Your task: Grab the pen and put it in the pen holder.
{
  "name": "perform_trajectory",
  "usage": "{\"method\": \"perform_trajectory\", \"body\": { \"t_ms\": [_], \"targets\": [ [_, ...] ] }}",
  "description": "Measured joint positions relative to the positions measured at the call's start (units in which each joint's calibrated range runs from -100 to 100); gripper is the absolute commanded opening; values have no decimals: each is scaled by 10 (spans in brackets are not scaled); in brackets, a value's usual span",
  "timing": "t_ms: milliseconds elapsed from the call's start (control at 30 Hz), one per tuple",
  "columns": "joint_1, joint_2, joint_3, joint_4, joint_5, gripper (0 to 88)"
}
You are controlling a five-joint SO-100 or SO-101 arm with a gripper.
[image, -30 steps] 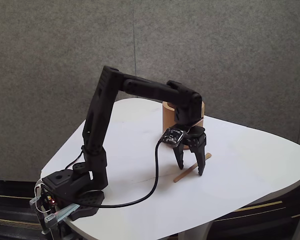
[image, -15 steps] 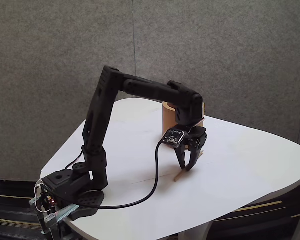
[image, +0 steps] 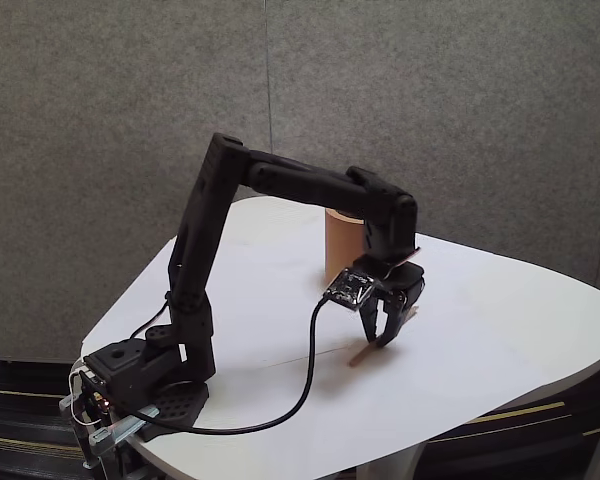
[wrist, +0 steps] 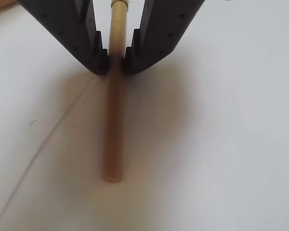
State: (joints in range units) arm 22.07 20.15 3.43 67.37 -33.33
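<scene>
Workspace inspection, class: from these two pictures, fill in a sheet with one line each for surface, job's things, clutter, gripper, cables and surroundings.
Surface: white rounded table, bare apart from the items below.
Job's things: pen clamped near its middle, one end low by the tabletop; pen holder upright behind the arm, nothing seen sticking out of it.
Clutter: nothing seen.
Gripper: gripper shut on the pen, fingers on either side of it.
Cables: black cable running from the wrist down to the arm's base.
Surroundings: grey panel wall behind the table.
</scene>
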Motion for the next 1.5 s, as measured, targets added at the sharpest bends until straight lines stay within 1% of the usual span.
{"method": "perform_trajectory", "body": {
  "t_ms": [100,533,900,1033,1200,1333,1500],
  "targets": [
    [1,-14,-2,0,1,5],
    [10,-202,-18,8,58,5],
    [16,-379,-18,8,140,5],
    [11,-414,-18,0,190,6],
    [7,-428,-18,-63,282,6],
    [9,-428,-18,-156,366,6],
    [-4,-429,31,-331,463,6]
  ]
}}
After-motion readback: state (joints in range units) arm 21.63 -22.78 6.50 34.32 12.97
